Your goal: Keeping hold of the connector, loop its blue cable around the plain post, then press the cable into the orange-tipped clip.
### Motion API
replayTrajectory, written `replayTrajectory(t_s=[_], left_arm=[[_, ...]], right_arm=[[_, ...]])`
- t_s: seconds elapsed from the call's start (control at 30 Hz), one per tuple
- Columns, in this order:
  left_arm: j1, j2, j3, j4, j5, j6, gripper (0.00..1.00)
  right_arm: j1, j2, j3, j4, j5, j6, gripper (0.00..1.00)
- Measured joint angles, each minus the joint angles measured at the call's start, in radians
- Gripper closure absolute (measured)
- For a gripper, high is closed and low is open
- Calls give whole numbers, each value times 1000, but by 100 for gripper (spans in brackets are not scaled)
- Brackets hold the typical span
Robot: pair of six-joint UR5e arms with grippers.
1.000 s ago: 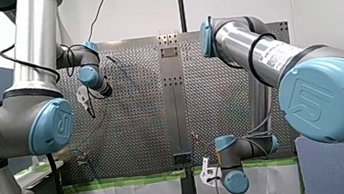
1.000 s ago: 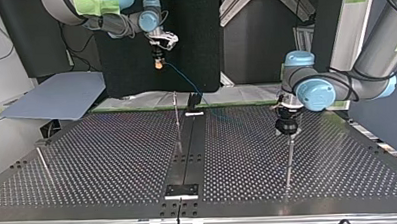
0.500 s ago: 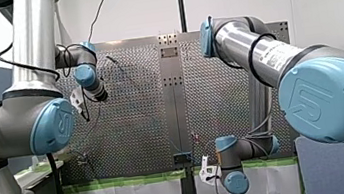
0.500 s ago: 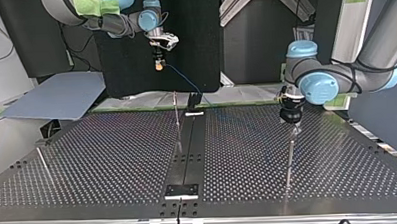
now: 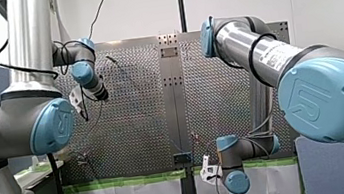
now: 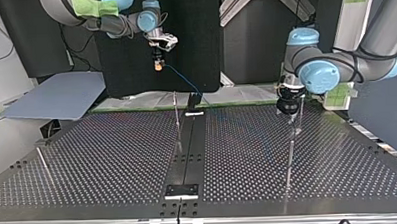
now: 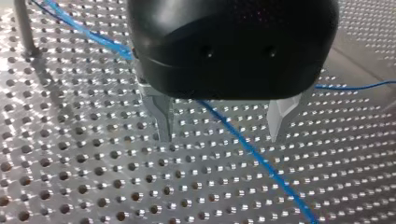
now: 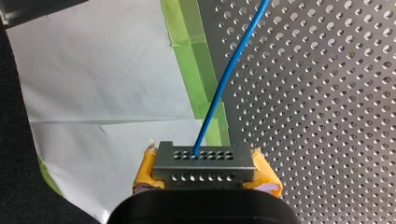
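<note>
- Connector (image 8: 204, 161): clamped between yellow pads of right gripper (image 8: 205, 173), beyond the perforated table (image 8: 327, 93) edge, as the task requires.
- Blue cable (image 8: 229, 70): straddled by left gripper (image 7: 222, 128), fingers spread wide, probably for guiding.

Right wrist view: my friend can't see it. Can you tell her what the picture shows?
My right gripper clamps a grey metal connector with two rows of little holes between its yellow pads. A thin blue cable comes out of one hole and runs ahead over the shiny perforated metal table. Beside the table lie green tape and white paper.
</note>
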Motion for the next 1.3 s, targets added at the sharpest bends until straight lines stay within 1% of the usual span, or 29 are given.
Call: replayTrajectory(t_s=[0.23,0.33,0.5,0.63,0.73,0.8,0.87,1.0,1.03,1.13,1.3], left_arm=[[0,19,-59,5,7,19,0],[2,44,-76,0,6,27,0],[1,93,-88,-22,1,46,0],[3,126,-88,-50,-14,70,0],[4,151,-88,-75,-16,68,0],[2,171,-88,-94,-5,56,0],[-1,181,-87,-112,11,55,0],[-3,188,-87,-155,50,82,0],[-2,192,-86,-164,53,90,0],[1,215,-77,-192,44,117,0],[0,260,-42,-239,4,163,0]], right_arm=[[-1,0,-4,16,-1,1,100],[-1,0,-4,19,-1,0,100],[-3,0,-4,20,-1,-1,100],[-3,0,-4,20,-2,-6,100],[-3,1,-4,18,-4,-10,100],[-3,1,-4,16,-5,-11,100],[-3,1,-4,14,-7,-12,100],[-3,0,-5,8,-10,-11,100],[-3,0,-5,7,-10,-10,100],[-4,0,-5,5,-10,-10,100],[-4,1,-5,6,-11,-10,100]])
